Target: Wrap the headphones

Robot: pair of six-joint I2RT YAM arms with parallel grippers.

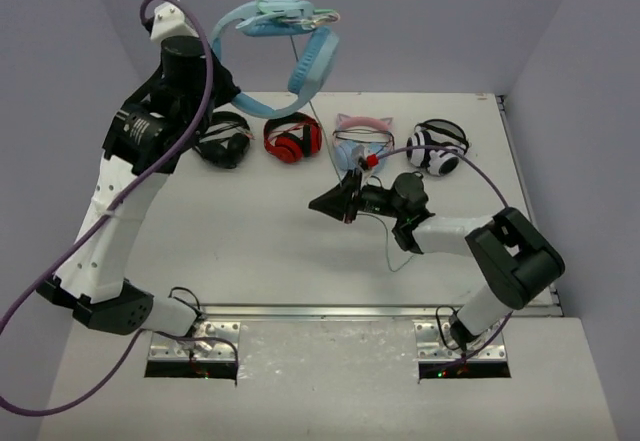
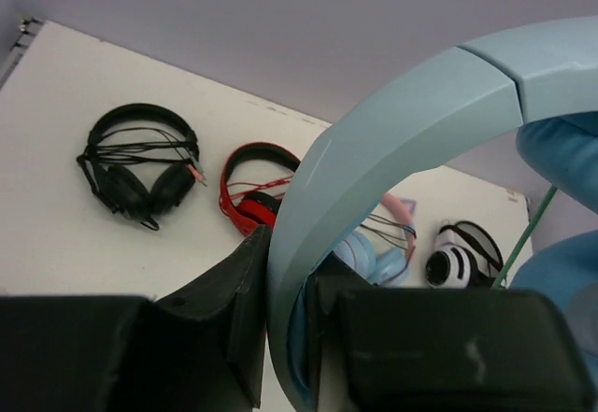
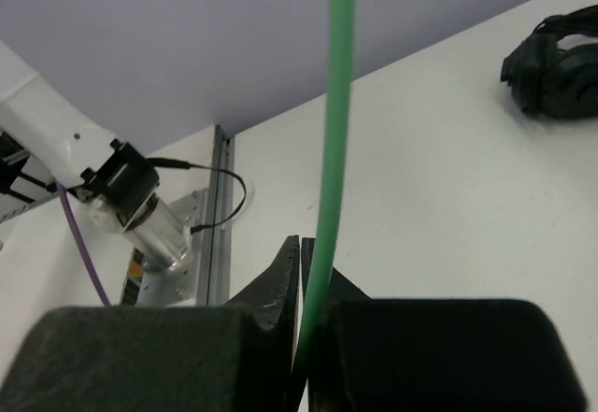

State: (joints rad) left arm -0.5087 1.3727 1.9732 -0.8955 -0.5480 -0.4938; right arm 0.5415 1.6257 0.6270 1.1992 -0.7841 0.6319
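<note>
The wide blue headband (image 2: 374, 132) is being clenched between the two fingers of the left gripper (image 2: 288, 291), one finger being pressed on each side of the band. By this grip the headphones (image 1: 300, 66) are being held high above the table (image 1: 250, 251), towards 12 o'clock in the top view, with the padded cups being shown at the 3 o'clock side of the left wrist. The thin green cable (image 3: 336, 104) is being pinched by the right gripper (image 3: 301, 255), whose fingers are being pressed together around it. In the right wrist view the cable is being stretched as an almost straight line from the fingertips towards 12 o'clock. In the top view the right gripper is being pointed towards 9 o'clock, low over the middle of the table. Along the 12 o'clock side of the table four other pairs are being shown in a row, apart from each other: a black pair (image 1: 225, 141) at the 9 o'clock end, a red pair (image 1: 292, 139), a cat-ear pair (image 1: 362, 136) at 12 o'clock of the right gripper, and a white-and-black pair (image 1: 437, 146) at the 3 o'clock end.
</note>
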